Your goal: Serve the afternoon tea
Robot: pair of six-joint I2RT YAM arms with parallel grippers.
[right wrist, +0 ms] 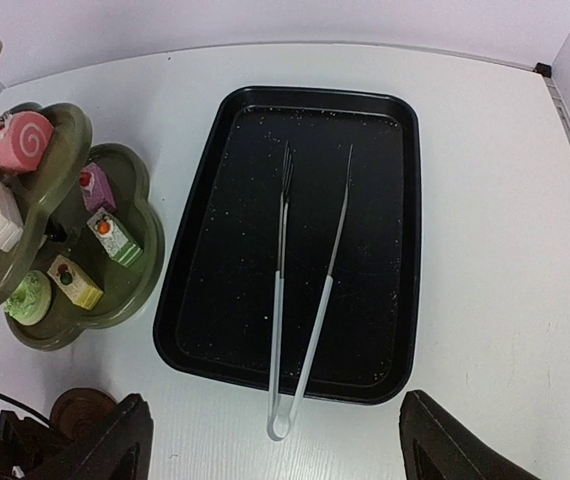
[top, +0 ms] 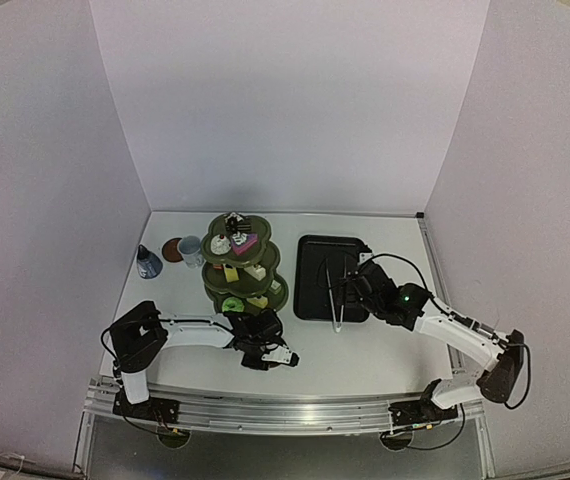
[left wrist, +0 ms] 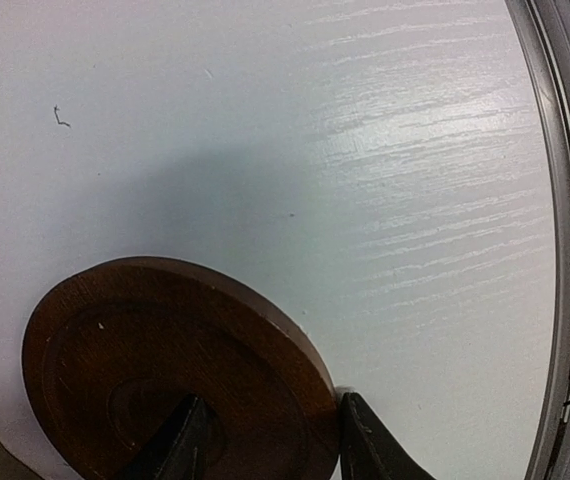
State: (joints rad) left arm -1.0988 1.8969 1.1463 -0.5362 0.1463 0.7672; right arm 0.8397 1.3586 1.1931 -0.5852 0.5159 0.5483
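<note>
We are finding the left gripper [left wrist: 275, 400] pinching a round, ringed brown coaster [left wrist: 155, 360]. The right gripper [right wrist: 275, 400] is hanging spread (nothing between) near the glossy black tray [right wrist: 412, 200].

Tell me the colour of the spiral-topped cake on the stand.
Pink, with a white spiral; the cake shows best in the right wrist view.

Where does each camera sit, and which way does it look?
Top: fixed above and behind the arms, looking down on the table; left arm and right arm show whole.
Left wrist: on the left arm, looking down past the left gripper, which pinches a coaster.
Right wrist: on the right arm, looking down at tray, tongs and stand; the open right gripper frames the bottom edge.
Shared: top and right wrist both show stand, tray, tongs; both wrist views show the coaster.
</note>
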